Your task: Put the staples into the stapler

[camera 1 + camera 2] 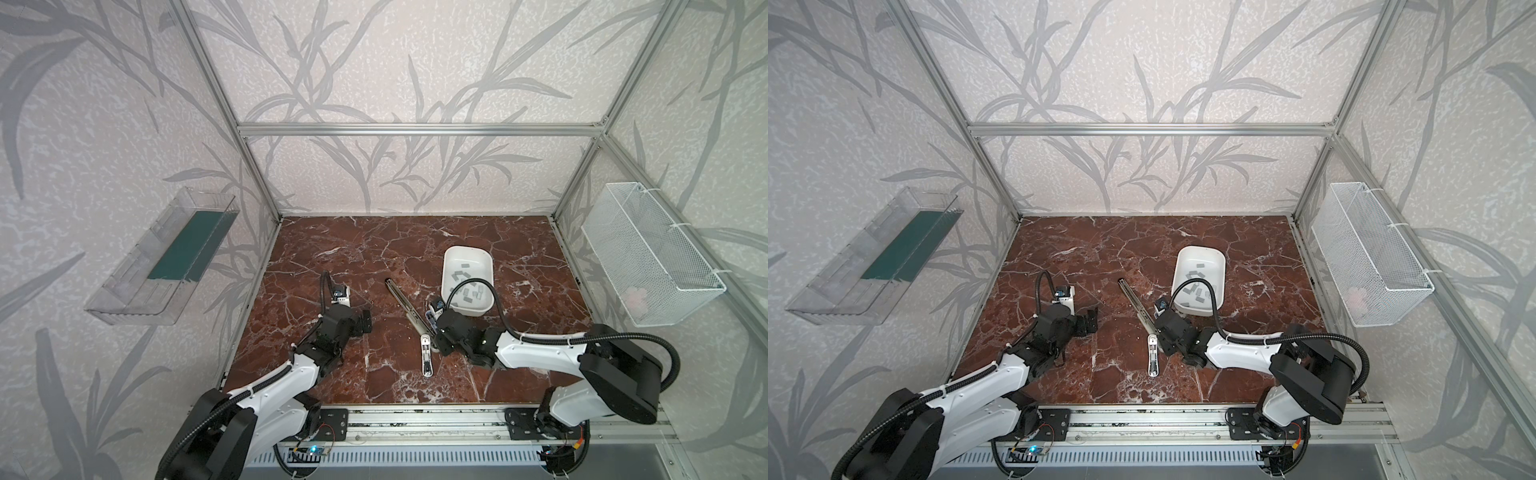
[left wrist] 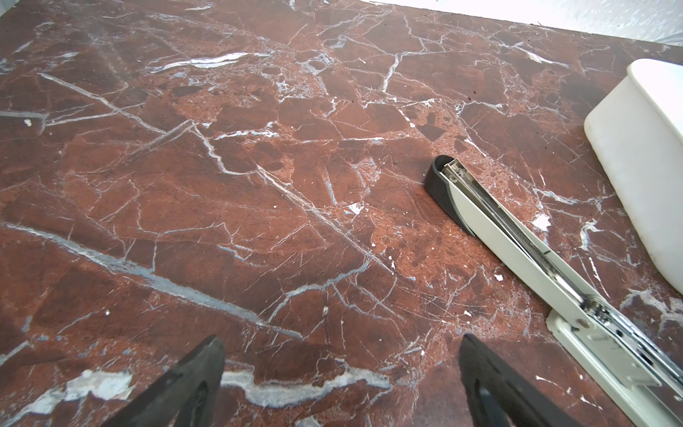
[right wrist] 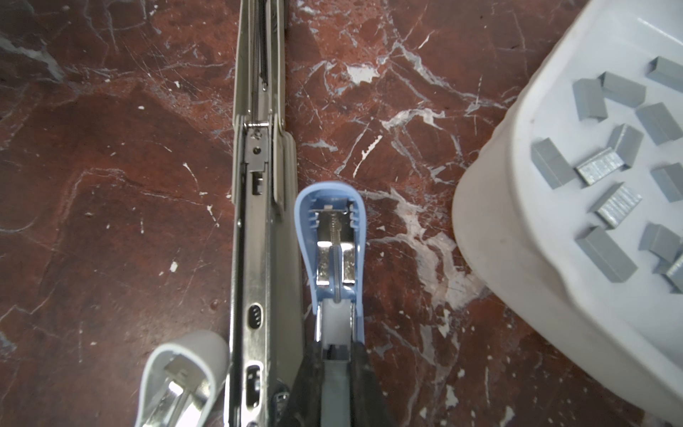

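Opened stapler [image 1: 1133, 305] lay diagonally on the marble bench [image 1: 1079, 257], between the wide-spread left gripper [image 1: 1091, 319] and a white tub [image 1: 1200, 250] holding loose grey staples [image 1: 1196, 275].

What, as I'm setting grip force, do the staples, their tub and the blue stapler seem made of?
The staples look like metal: grey, with ribbed, glinting faces. The tub is probably plastic: matte white, with a smooth rounded rim. The blue stapler likely has a glossy plastic shell around shiny metal inner parts.
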Available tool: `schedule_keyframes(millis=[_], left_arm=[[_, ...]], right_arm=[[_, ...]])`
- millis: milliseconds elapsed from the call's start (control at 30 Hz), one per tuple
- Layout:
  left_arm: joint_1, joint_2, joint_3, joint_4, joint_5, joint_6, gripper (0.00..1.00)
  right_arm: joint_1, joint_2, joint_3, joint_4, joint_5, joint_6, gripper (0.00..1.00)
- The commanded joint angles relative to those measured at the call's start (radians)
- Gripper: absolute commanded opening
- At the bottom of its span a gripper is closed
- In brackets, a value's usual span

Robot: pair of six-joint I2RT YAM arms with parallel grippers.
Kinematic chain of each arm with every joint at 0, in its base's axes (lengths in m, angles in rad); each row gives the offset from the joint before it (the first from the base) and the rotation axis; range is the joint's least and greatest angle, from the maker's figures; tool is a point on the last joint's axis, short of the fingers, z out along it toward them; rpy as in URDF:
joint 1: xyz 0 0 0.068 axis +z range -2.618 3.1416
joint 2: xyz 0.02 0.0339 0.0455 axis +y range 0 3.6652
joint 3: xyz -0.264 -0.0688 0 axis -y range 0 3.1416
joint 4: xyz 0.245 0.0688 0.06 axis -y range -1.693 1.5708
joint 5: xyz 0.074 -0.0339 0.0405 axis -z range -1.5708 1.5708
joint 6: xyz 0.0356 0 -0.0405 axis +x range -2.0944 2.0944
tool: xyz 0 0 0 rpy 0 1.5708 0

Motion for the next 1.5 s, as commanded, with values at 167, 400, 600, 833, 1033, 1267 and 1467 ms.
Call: schedule_keyframes(millis=[167, 400, 600, 833, 1033, 1267, 1467], left_arm=[[0.006, 0.005, 0.027, 0.004, 0.004, -0.005, 0.99], [0.006, 0.004, 0.027, 0.004, 0.005, -0.005, 0.99], [0.006, 0.004, 0.026, 0.004, 0.005, -0.005, 0.99], [0.006, 0.004, 0.026, 0.004, 0.004, -0.005, 0.99], [0.006, 0.004, 0.027, 0.004, 0.004, -0.005, 0.99], [0.006, 0.004, 0.027, 0.004, 0.005, -0.005, 0.99], [0.006, 0.004, 0.027, 0.004, 0.005, -0.005, 0.99]], right_arm=[[0.008, -0.054, -0.016, -0.049, 0.041, 0.024, 0.0], [0.007, -0.063, -0.018, -0.07, 0.041, 0.037, 0.0], [0.008, -0.068, -0.008, -0.07, 0.016, 0.03, 0.0], [0.013, -0.033, -0.001, -0.051, -0.007, 0.05, 0.0], [0.021, -0.022, 0.005, -0.049, -0.006, 0.069, 0.0], [0.021, -0.017, 0.011, -0.051, 0.016, 0.083, 0.0], [0.021, -0.011, 0.025, -0.049, 0.031, 0.043, 0.0]])
